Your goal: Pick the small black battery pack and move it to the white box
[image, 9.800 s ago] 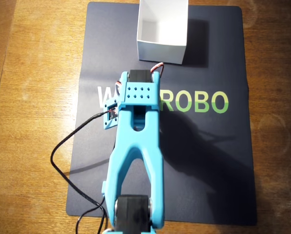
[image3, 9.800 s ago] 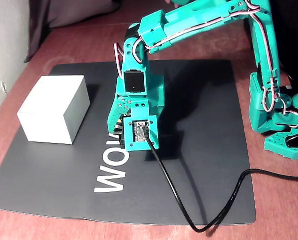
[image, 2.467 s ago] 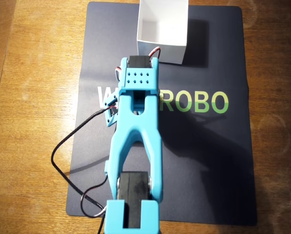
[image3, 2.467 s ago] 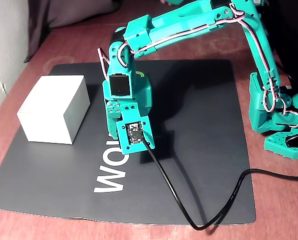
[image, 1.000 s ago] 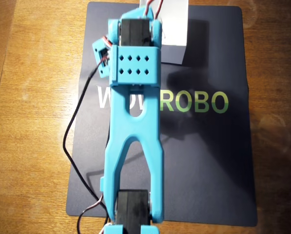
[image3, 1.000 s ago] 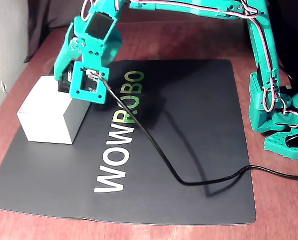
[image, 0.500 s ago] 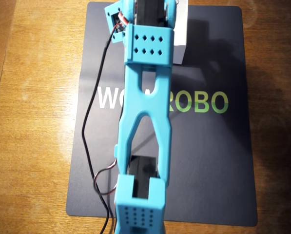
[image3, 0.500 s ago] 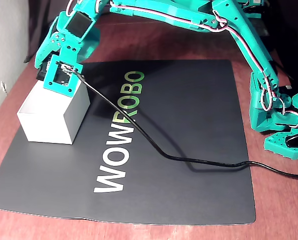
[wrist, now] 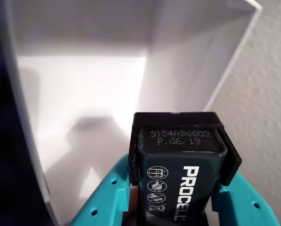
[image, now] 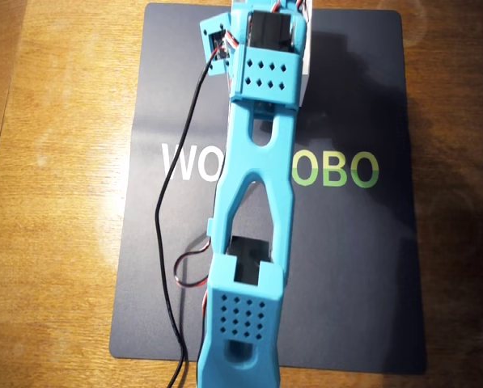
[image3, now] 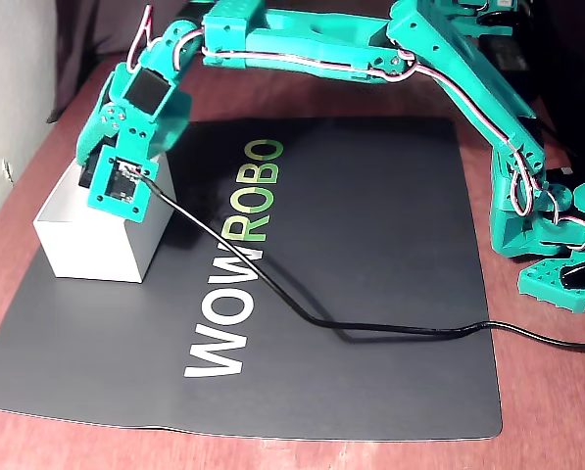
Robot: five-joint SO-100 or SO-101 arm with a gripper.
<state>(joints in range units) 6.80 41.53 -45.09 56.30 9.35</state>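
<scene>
Teal fingers (wrist: 102,200) of the gripper (wrist: 178,207) pinch the small black battery pack (wrist: 180,160) from both sides, its "PROCELL" lettering facing the wrist camera. That view shows the pack poised over the white interior of the white box (wrist: 84,80). In the fixed view the gripper (image3: 101,166) is over the box (image3: 86,245) at the far left of the black mat (image3: 370,294).

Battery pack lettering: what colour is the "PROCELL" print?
White on the black battery pack, clearest in the wrist view.
</scene>
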